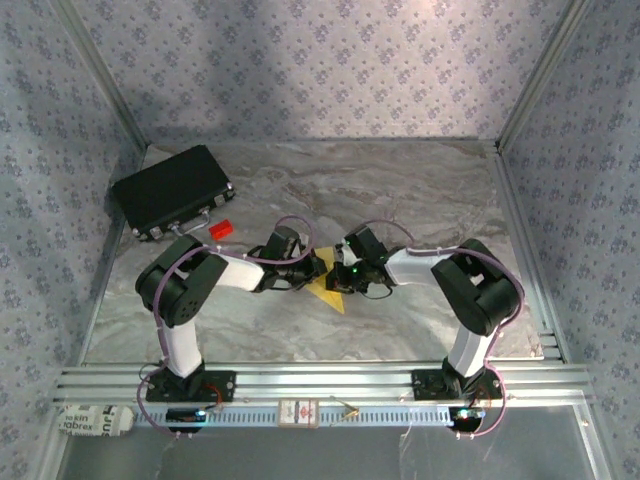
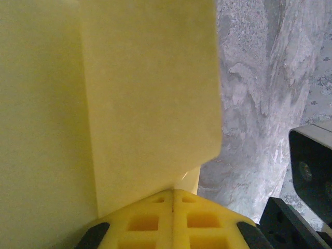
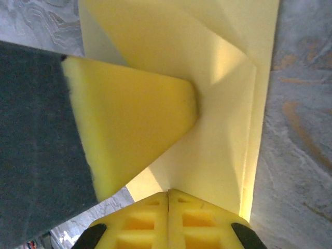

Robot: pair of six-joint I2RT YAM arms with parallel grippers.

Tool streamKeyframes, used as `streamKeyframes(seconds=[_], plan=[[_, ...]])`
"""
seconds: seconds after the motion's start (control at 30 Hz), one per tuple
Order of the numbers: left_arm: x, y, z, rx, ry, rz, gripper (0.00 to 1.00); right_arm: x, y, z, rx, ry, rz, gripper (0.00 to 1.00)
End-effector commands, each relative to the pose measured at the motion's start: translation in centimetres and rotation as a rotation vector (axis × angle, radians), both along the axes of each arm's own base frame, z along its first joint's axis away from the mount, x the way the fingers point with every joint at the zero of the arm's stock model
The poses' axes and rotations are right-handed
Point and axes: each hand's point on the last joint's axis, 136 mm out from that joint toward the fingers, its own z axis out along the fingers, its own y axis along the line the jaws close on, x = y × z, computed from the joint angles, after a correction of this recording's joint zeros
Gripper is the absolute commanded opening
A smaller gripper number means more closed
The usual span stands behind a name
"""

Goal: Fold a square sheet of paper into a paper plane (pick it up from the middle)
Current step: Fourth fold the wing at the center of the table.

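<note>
Patterned walls (image 1: pixel 300 60) closed in the scene on the left, far and right sides. A grey marbled table (image 1: pixel 420 190) filled the floor between them, with a metal rail (image 1: pixel 330 382) along its near edge where both arms were bolted. The left arm (image 1: pixel 185 285) and the right arm (image 1: pixel 480 285) each bent inward, so that their ends met over the middle of the table.

A black case (image 1: pixel 172 190) lay at the far left corner of the table, well apart from the meeting point.

The yellow paper (image 1: pixel 330 296) sat at the middle of the table, under and just near of the two claws, with one pointed corner aimed at the near edge. In the left wrist view the yellow paper (image 2: pixel 150 93) stood close and blurred, with an upright crease down it. In the right wrist view the yellow paper (image 3: pixel 223 119) showed several folded layers and slanted creases.

The left claw (image 1: pixel 318 268) was closed, its yellow tips pressed together (image 2: pixel 173 199), with the paper reaching right up to them. I could not tell whether it pinched the paper. The right claw (image 1: pixel 342 276) was likewise closed (image 3: pixel 168 199), with the paper running up to its tips and the pinch equally unclear. A yellow wedge-shaped finger (image 3: pixel 129 119) on a dark body rested against the paper from the left of that view.

A small red block (image 1: pixel 221 229) lay just near of the case's right end.
</note>
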Motion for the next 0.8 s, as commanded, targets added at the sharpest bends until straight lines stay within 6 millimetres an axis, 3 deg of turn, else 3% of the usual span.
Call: streamKeyframes(seconds=[0.0, 0.1, 0.33, 0.77], plan=[[-1.0, 1.7, -2.5, 0.088, 0.054, 0.022, 0.05, -2.5, -2.3, -3.5, -0.087, 0.099, -0.031, 0.01], [-0.9, 1.8, -2.5, 0.089, 0.054, 0.024, 0.05, -3.4, -2.9, -3.8, -0.084, 0.111, -0.04, 0.0], [-0.8, 2.1, -2.6, 0.092, 0.057, 0.031, 0.05, -4.6, -2.8, -2.2, -0.034, 0.095, 0.019, 0.01], [-0.9, 2.2, -2.9, 0.099, 0.067, 0.03, 0.05, -7.8, -4.9, -1.6, -0.053, 0.111, 0.071, 0.0]])
